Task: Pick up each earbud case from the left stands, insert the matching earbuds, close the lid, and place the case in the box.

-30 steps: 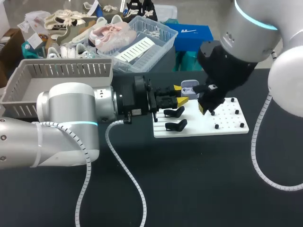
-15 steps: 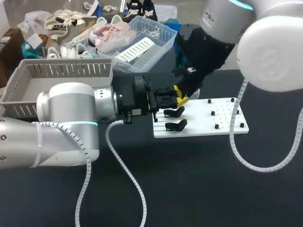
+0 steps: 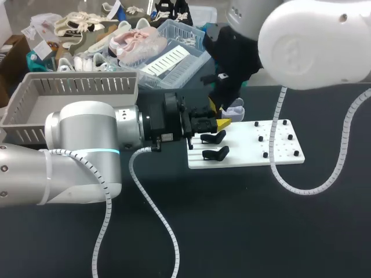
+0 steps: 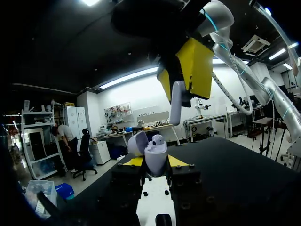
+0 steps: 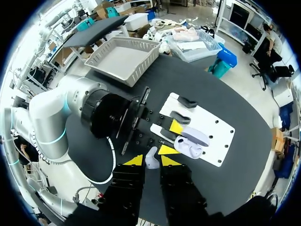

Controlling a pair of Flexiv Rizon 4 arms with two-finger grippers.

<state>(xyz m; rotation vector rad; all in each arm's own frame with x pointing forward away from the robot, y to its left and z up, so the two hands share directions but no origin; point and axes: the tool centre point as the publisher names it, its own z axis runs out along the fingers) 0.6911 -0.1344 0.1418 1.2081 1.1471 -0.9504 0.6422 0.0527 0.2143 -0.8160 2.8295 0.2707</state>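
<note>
My left gripper is shut on a pale earbud case that stands upright with its lid open. One earbud sits in the case. Just above it hangs my right gripper, shut on a second white earbud that points down toward the case. In the right wrist view this earbud sits between the right gripper tips, with the open case below and slightly to one side. In the head view the case is over the white stand board's far left corner.
Two black stands sit on the left part of the board, with small black pegs on its right part. A grey slatted box stands at the back left, and a clear bin of shoes behind it.
My right arm has swung left from over the board's right part to above the case, carrying the earbud. The left arm and the case have stayed still.
</note>
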